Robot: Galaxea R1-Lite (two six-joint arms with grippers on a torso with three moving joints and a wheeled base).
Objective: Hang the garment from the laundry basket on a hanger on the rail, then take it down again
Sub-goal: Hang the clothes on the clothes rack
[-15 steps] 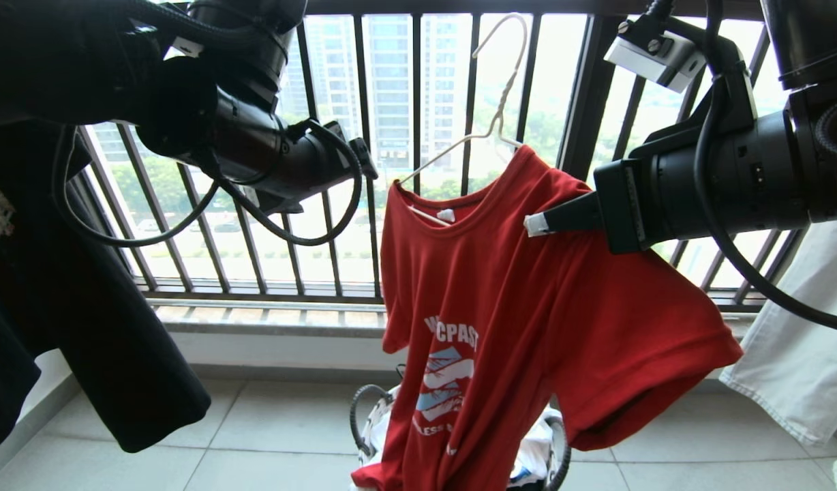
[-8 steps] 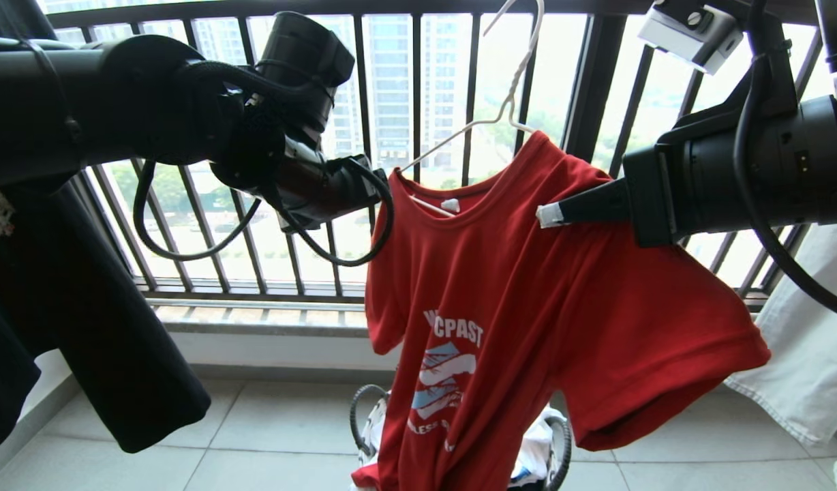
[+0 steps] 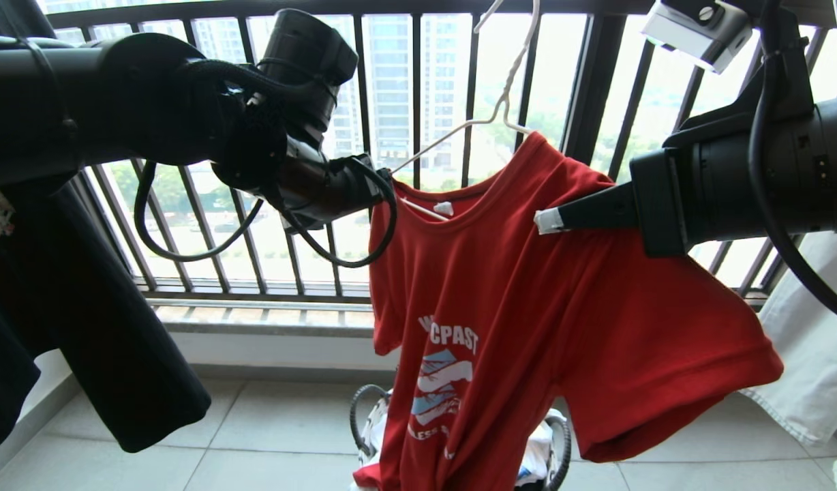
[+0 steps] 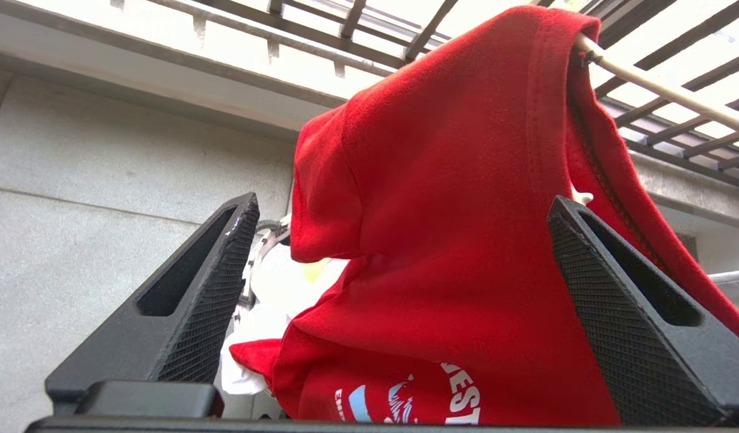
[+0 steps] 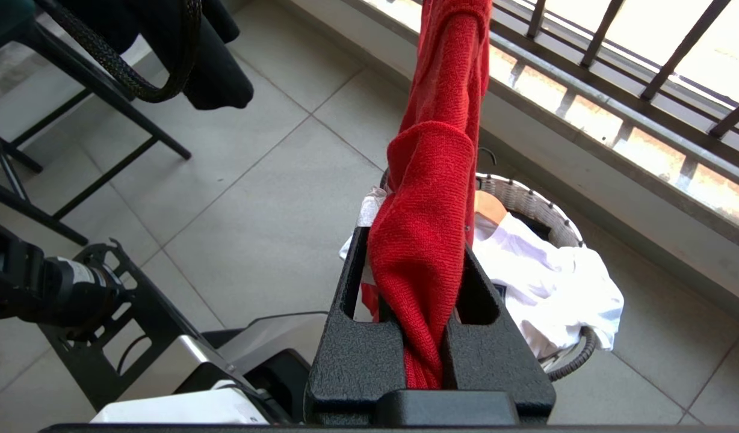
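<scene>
Garment [image 3: 527, 320]: red tee, soft knit, light, draped limp. It sat on the hanger [image 3: 490, 116], the thin white wire showing at the collar, with its hook running up out of the top of the head view; the rail was not in sight. Hem trailed down to the laundry basket [image 3: 360, 416] on the tiled floor, which held a white printed T-shirt [image 5: 544, 282].

Handling judgement: cloth like this would slide on bare wire and bunch under any pinch. The best hold looked to be the shoulder seam or the collar, where the fabric lies doubled over the wire. The wire itself looked springy and easily tipped.

Right end effector [image 3: 542, 221]: clenched on a fold of the garment at its shoulder, the arm reaching in level from the right side.

Left end effector [image 4: 399, 313]: spread wide, gripping nothing, fingers either side of the other sleeve and shoulder, the arm bent in from the left beside the collar.

A black shirt [image 3: 84, 327] hung at far left.
</scene>
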